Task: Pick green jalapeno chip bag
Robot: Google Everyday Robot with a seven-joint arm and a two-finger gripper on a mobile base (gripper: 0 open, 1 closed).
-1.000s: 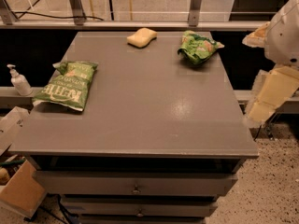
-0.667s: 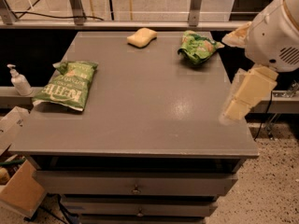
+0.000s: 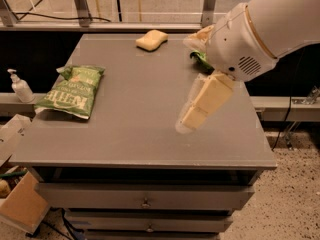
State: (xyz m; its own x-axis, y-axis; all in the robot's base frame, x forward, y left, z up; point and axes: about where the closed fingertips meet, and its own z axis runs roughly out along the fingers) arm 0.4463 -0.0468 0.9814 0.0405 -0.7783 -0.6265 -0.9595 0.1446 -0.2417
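Camera view: the chip bag (image 3: 72, 91) lies flat at the table's (image 3: 140, 134) left edge, white lettering up, untouched. The gripper (image 3: 192, 116) hangs over the right-centre of the table, well apart from the bag, with nothing in it. It is fully open.

This looks like the approach step, with the reach to the bag not yet made. The next move calls for travel left across the table, then a descent onto the bag, which is flat and will likely need a pinch at an edge or a raised crease.

The arm (image 3: 265, 29) enters from the far right. Its bulky white wrist sits high and the gripper angles down and to the left. It hides most of a smaller green bag (image 3: 201, 60) at the far right. A sponge (image 3: 151, 39) sits at the far edge, and a pump bottle (image 3: 21, 85) stands off the table to the left.
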